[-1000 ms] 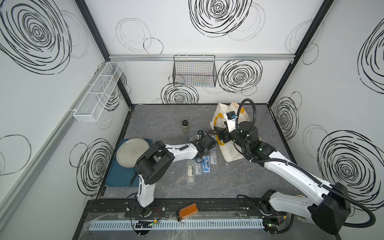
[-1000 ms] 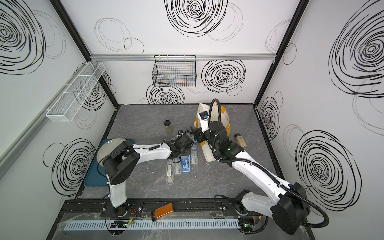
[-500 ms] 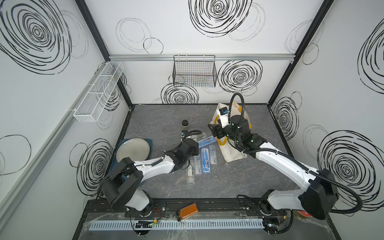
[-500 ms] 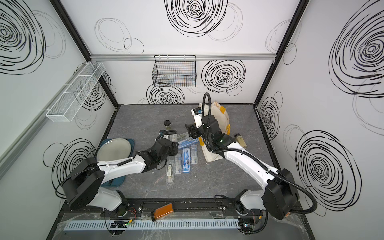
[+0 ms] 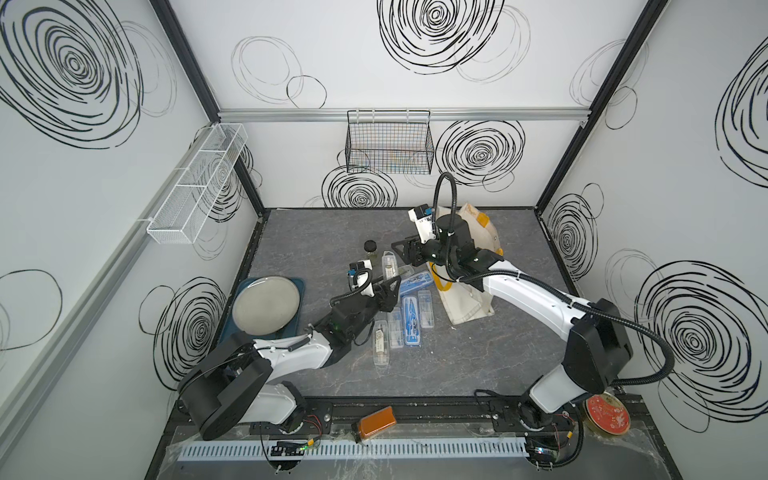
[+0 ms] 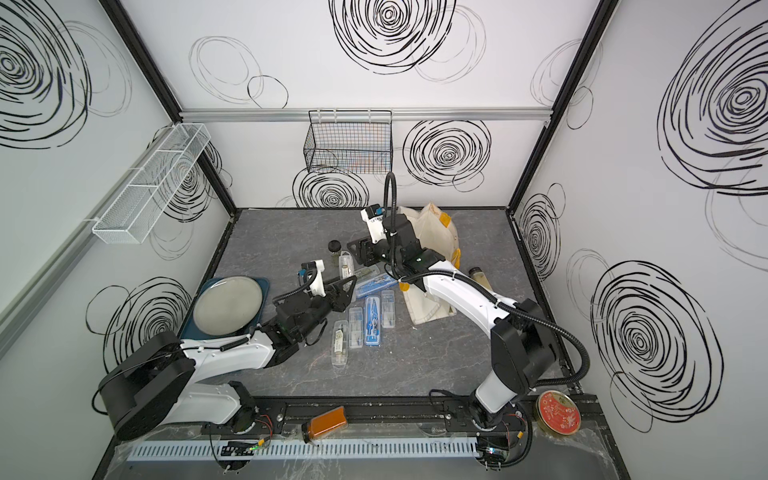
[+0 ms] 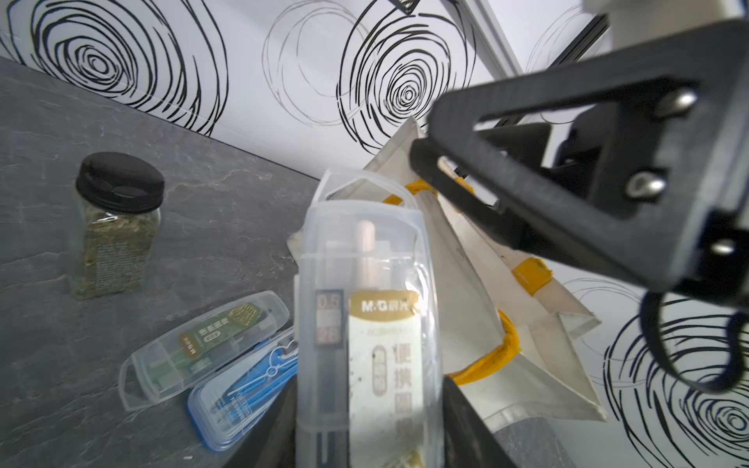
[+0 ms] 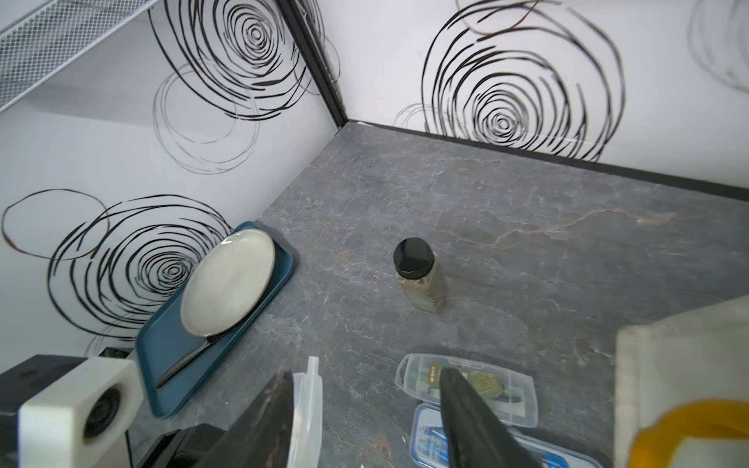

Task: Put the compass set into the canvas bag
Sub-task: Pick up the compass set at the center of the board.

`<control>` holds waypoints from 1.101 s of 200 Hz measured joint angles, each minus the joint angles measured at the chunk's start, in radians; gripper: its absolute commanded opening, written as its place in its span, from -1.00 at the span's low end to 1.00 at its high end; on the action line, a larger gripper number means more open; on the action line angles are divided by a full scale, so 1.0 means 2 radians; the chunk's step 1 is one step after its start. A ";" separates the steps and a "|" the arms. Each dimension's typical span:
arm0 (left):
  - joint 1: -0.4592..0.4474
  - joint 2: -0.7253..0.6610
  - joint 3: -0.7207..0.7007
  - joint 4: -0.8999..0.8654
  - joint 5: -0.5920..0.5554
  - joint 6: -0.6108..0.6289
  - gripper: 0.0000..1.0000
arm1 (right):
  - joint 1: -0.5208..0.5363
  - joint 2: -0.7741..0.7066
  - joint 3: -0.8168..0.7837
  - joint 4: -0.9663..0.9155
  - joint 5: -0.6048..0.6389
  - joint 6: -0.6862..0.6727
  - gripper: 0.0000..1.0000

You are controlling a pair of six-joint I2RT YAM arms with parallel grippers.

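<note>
At the centre of the table (image 5: 316,241), we see the compass set (image 5: 389,268), a clear plastic case with a gold label. Its long axis stands upright, and its free rounded end points up, just right of the black-lidded jar (image 5: 370,249). Its lower end sits in the left gripper (image 5: 394,286), whose fingers are clamped on the case's two long sides. The left arm (image 5: 291,353) is raised, reaching from its near-left base toward the centre with the wrist roughly square to the case.

The right arm (image 5: 528,299) rises from the near-right base, and its forearm crosses far-left over the canvas bag (image 5: 465,307). Its wrist is turned so that the right gripper (image 8: 364,377) faces left at the case's upper end. Those jaws stand apart and grip nothing. The case's edge sits just inside one finger, and we cannot tell whether they touch.

The bag lies right of the case, partly under that forearm, with a yellow handle at its left edge. On the table beside the held case lie a green-labelled case (image 7: 210,344) and a blue case (image 7: 243,397).
</note>
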 measured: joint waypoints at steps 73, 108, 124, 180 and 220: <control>0.011 0.024 0.004 0.017 0.017 -0.001 -0.06 | 0.009 0.033 0.004 0.005 -0.058 0.040 -0.09; 0.013 0.024 0.007 0.016 0.017 -0.001 -0.05 | 0.011 0.036 0.004 0.010 -0.068 0.049 -0.26; 0.013 0.024 0.011 0.016 0.017 -0.001 -0.05 | 0.013 0.040 0.004 0.010 -0.071 0.052 -0.33; 0.017 0.024 0.014 0.000 0.016 0.002 0.30 | 0.018 0.056 0.012 0.010 -0.070 0.062 -0.80; 0.020 0.024 0.016 0.002 0.016 0.003 0.98 | 0.018 0.056 0.014 0.007 -0.064 0.062 -0.85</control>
